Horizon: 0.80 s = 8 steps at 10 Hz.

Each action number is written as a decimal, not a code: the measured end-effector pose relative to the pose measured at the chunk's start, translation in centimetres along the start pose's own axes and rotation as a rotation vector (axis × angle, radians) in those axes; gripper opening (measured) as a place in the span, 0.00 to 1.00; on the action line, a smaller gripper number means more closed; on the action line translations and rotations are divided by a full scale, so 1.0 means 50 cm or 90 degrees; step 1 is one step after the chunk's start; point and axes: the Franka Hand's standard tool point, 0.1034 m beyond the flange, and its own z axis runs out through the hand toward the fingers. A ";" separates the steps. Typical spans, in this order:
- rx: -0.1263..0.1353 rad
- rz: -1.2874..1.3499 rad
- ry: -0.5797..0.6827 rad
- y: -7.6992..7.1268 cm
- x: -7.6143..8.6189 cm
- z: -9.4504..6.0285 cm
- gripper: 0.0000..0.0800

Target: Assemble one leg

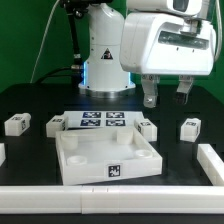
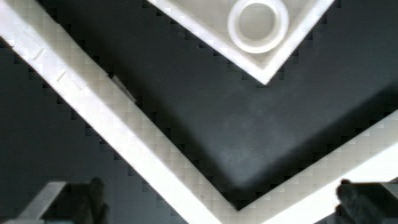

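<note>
Several small white legs with black-and-white tags lie on the black table. One leg (image 1: 190, 128) is at the exterior view's right and another leg (image 1: 147, 128) sits by the tray's far right corner. Two more legs (image 1: 15, 124) lie at the left. My gripper (image 1: 167, 95) is open and empty, hovering above the table near the front right corner of the border rails and touching nothing. In the wrist view my gripper (image 2: 217, 203) shows dark fingertips (image 2: 71, 200) wide apart with nothing between them. No leg shows in that view.
The wide white tray (image 1: 70, 160) with corner sockets stands front centre; its corner and a round socket (image 2: 258, 25) show in the wrist view. The marker board (image 1: 103, 121) lies behind it. White border rails (image 1: 210, 160) run along the front and right, meeting in a corner (image 2: 107, 110).
</note>
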 end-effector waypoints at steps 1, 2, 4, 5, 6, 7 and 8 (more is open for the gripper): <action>0.000 0.001 0.000 0.000 0.000 0.000 0.81; 0.000 0.001 0.000 0.000 0.000 0.000 0.81; 0.001 0.000 0.001 -0.001 0.000 0.000 0.81; 0.001 0.000 0.001 -0.001 0.000 0.000 0.81; 0.001 -0.032 0.000 0.000 -0.004 0.001 0.81; 0.005 -0.095 -0.005 -0.003 -0.021 0.006 0.81; 0.011 -0.162 -0.010 0.000 -0.038 0.011 0.81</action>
